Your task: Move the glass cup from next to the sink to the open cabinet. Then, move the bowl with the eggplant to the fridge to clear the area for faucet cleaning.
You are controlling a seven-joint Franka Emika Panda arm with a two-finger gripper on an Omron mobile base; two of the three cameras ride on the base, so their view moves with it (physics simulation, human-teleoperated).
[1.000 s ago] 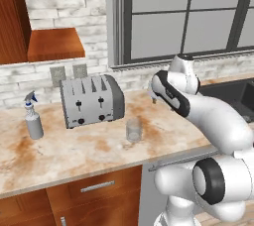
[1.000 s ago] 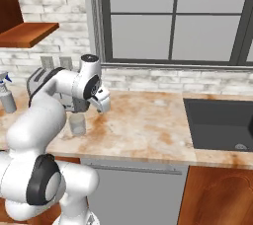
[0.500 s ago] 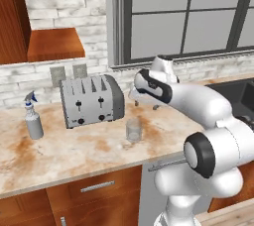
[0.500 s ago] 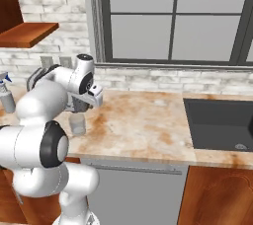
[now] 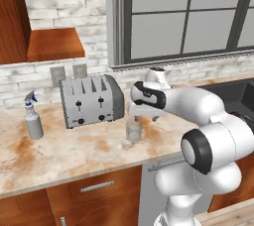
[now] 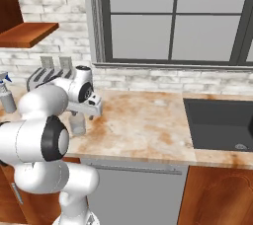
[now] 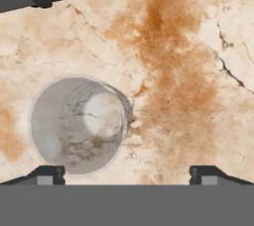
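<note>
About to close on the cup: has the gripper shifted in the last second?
Yes. In the left base view the gripper has swung left from near the sink toward the toaster, and now hangs over the glass cup, jaws open.

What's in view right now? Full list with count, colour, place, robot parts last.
glass cup: 1, translucent grey-white, upright on the counter in front of the toaster's right end, directly under the hand
toaster: 1, silver and dark grey, on the counter against the brick wall
spray bottle: 1, grey with blue trigger, on the counter left of the toaster
sink: 1, matte black, set into the counter at the right
cabinet: 1, reddish-brown, open, on the wall above the toaster
counter: 1, tan marble with rust stains
window: 1, dark frame, above the counter
gripper: 1, dark tips, open, over the cup
</note>
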